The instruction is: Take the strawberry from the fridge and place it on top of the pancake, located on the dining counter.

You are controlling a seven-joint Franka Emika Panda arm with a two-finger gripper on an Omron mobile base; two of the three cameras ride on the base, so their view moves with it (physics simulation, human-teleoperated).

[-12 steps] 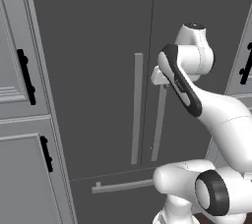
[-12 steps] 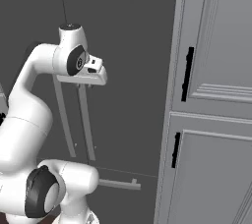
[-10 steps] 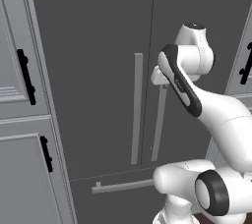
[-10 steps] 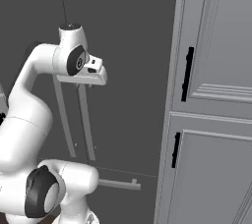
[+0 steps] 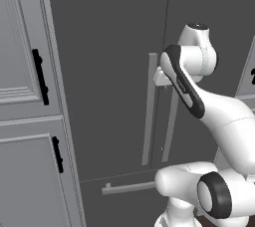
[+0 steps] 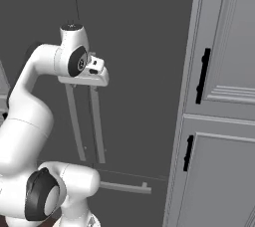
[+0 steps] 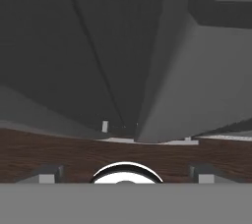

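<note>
Opening step at the shut fridge: white two-finger gripper (image 6: 97,74) with jaws spread wide, poised at the long grey right-hand bar handle (image 5: 171,125) of the tall dark grey two-door fridge (image 5: 109,56), closing and pulling due next, strawberry presumably inside, unseen.

You're facing the fridge (image 5: 114,71), its dark grey doors shut and filling the centre of the frame. The two vertical bar handles (image 5: 149,111) stand right of centre, the drawer handle (image 5: 127,187) at bottom centre. Your arm (image 5: 199,96) rises from the lower right, its hand at the handles' tops. Light cabinets (image 5: 25,121) with black handles (image 5: 40,76) line the left edge.
</note>
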